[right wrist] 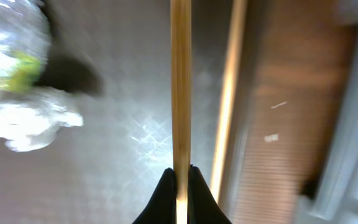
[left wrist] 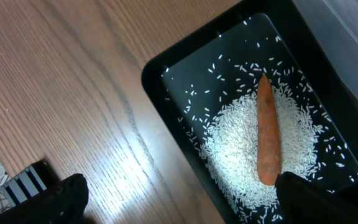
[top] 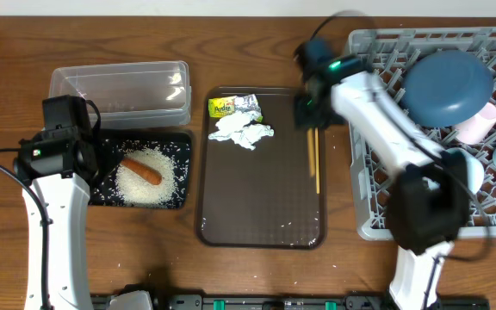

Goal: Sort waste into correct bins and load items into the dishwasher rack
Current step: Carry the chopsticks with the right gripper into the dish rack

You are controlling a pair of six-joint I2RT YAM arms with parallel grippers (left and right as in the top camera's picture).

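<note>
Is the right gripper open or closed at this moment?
Shut. The right gripper pinches one chopstick between its dark fingers; the second chopstick lies beside it, ungripped, on the brown tray.

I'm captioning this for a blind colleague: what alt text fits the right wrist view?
The right gripper is shut on a thin wooden chopstick running straight up the frame over a brown tray. A second chopstick lies just right of it; blurred white tissue and a yellow-green wrapper sit at the left edge.

text: none legible | wrapper (top: 222,107): dark print on yellow, too small to read
</note>
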